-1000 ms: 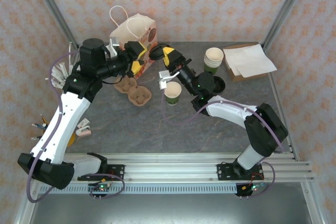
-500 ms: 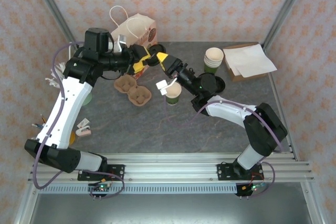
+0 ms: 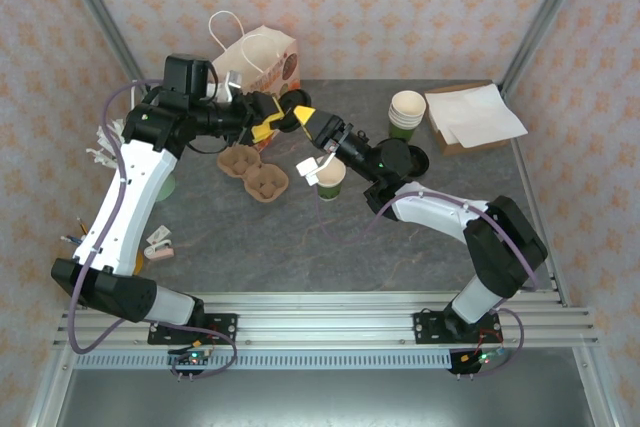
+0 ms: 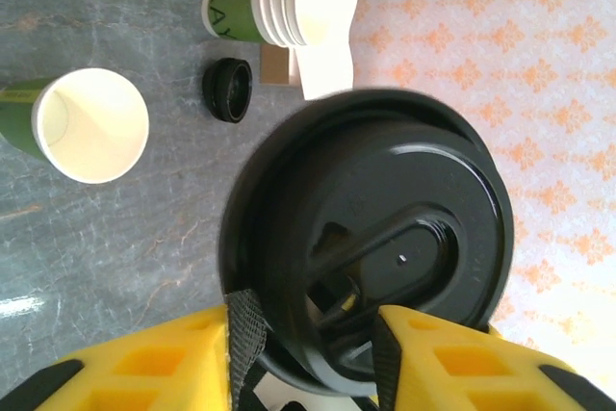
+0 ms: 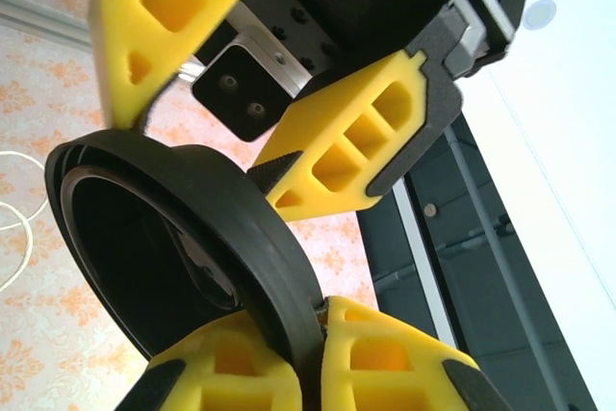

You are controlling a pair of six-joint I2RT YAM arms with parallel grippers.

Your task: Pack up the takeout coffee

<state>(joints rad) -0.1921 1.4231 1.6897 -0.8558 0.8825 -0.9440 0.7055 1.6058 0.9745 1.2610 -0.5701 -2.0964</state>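
The takeout coffee's black lid (image 3: 293,115) hangs on edge in the air in front of the paper bag, held from one side. My right gripper (image 5: 313,322) is shut on its rim (image 5: 207,228). My left gripper (image 4: 313,339) comes from the opposite side, its pads around the lid (image 4: 385,228), not yet shut on it. In the top view the left gripper (image 3: 274,118) and right gripper (image 3: 309,123) meet at the lid. The dark-green cup (image 3: 329,177), cream inside and lidless, stands upright on the table below the right arm; the left wrist view shows that cup (image 4: 91,125) too.
A paper bag (image 3: 258,59) stands at the back. A cardboard cup carrier (image 3: 255,172) lies left of the cup. A stack of green cups (image 3: 406,112), a spare black lid (image 4: 228,89) and a brown tray with napkins (image 3: 470,115) sit back right.
My left gripper turned a little and partly closed its jaws around the lid. The right gripper shifted the lid slightly left and kept its grip.
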